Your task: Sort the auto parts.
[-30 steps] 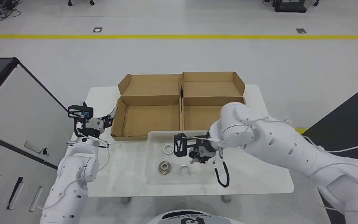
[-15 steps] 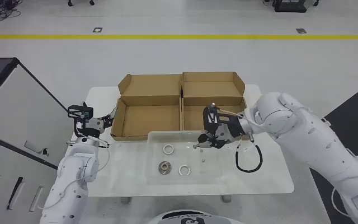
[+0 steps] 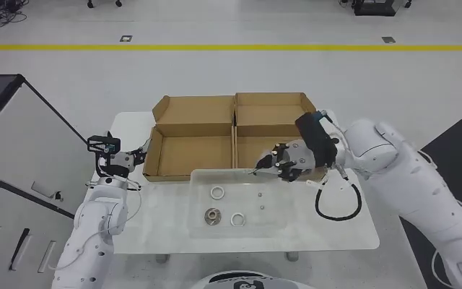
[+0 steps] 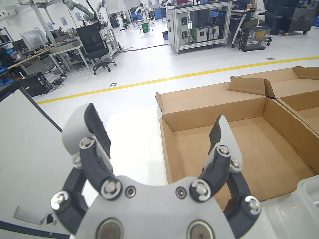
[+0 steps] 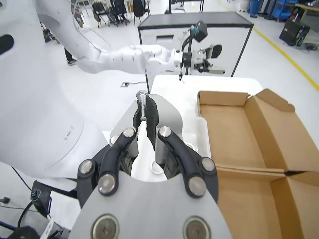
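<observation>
- The right gripper (image 5: 145, 111) has its ribbed pads pressed onto a silver bolt (image 5: 142, 105). They pinch the threaded shank, and the hex head sticks out past the fingertips.
- In the top view this right gripper (image 3: 266, 165) hangs over the far rim of the clear tray (image 3: 278, 217). It is just at the near wall of the right box (image 3: 249, 150). The bolt is lifted clear of the tray floor.
- The tray sits at the middle of the desk (image 3: 346, 231) towards its near edge, and its far rim touches the two boxes or lies just beside them.
- Inside the tray, one white ring (image 3: 216, 192) lies near the far left corner. A round metal hub (image 3: 211, 215) lies nearer the near left corner, and a second white ring (image 3: 237, 219) lies just beside the hub. Two small parts (image 3: 261, 204) lie apart from these, towards the tray's middle; they are too small to tell what they are.
- The left box (image 3: 195, 155) and the right box stand side by side along the far half of the desk with their lids folded back. The bare cardboard floors show.
- The left gripper (image 4: 154, 120) has its jaws spread wide with nothing between them. In the top view the left gripper (image 3: 138, 155) is at the desk's left edge, just beside the left wall of the left box, and it points towards that box.
</observation>
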